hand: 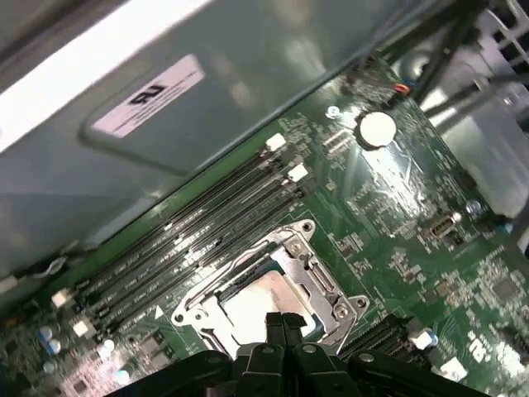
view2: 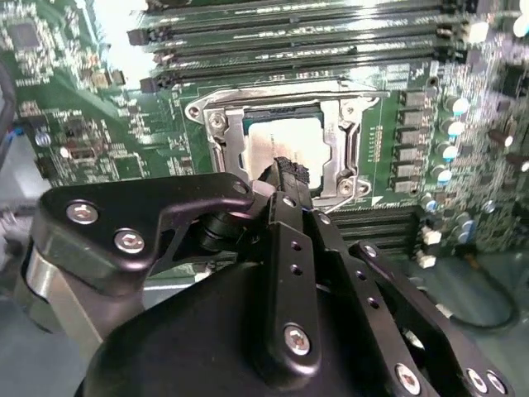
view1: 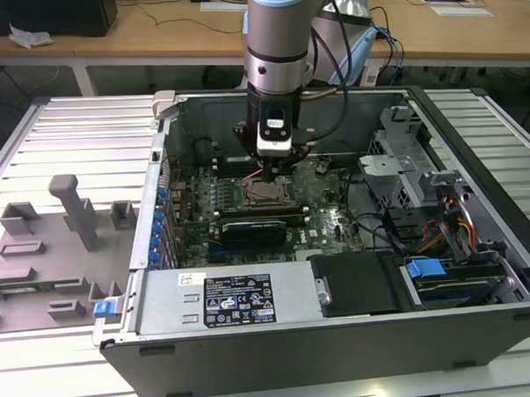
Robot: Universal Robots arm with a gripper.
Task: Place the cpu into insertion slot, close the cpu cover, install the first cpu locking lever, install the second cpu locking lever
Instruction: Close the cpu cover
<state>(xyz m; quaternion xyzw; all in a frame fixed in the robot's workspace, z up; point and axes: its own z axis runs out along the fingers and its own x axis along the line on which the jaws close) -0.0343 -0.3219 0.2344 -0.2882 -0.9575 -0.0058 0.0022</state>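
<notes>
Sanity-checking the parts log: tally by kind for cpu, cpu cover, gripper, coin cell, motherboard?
cpu: 1
cpu cover: 1
gripper: 1
coin cell: 1
motherboard: 1
Total: 5

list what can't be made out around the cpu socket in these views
Second wrist view: near edge of the cpu and near side of the cpu cover, hidden behind the gripper.
First wrist view: the cpu's near corner, behind the gripper.
Exterior view: whether the cover is latched, too small.
</notes>
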